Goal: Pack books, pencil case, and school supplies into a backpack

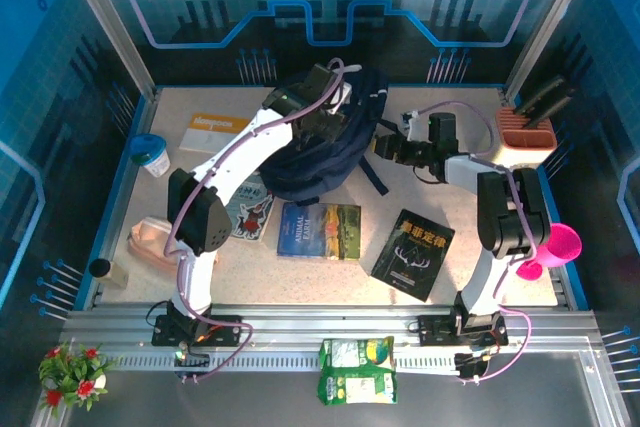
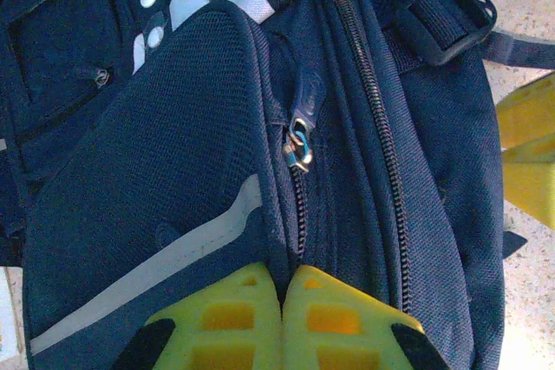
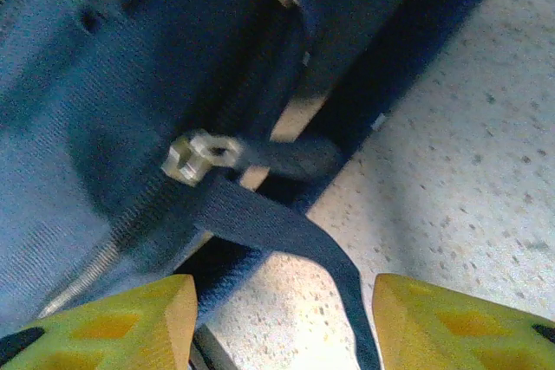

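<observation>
The navy backpack [image 1: 322, 152] lies at the back middle of the table. My left gripper [image 2: 286, 282] is shut, its yellow fingertips pinching a fold of backpack [image 2: 173, 127] fabric beside a zipper with a metal pull [image 2: 297, 146]. My right gripper [image 3: 282, 327] is open at the backpack's right side [image 1: 385, 144], over a dark strap [image 3: 277, 227] that runs between its fingers; a zipper pull [image 3: 195, 158] lies just ahead. The Animal Farm book [image 1: 318, 230], the black book [image 1: 413, 254] and the grey book [image 1: 250, 212] lie flat in front of the backpack.
An orange-and-white book [image 1: 213, 132] and a cup [image 1: 150, 154] sit at the back left, a peach pouch [image 1: 150, 242] at the left edge. A pen holder [image 1: 527, 137] and a pink cup [image 1: 560, 247] stand on the right. A green snack bag [image 1: 357, 369] lies on the rail.
</observation>
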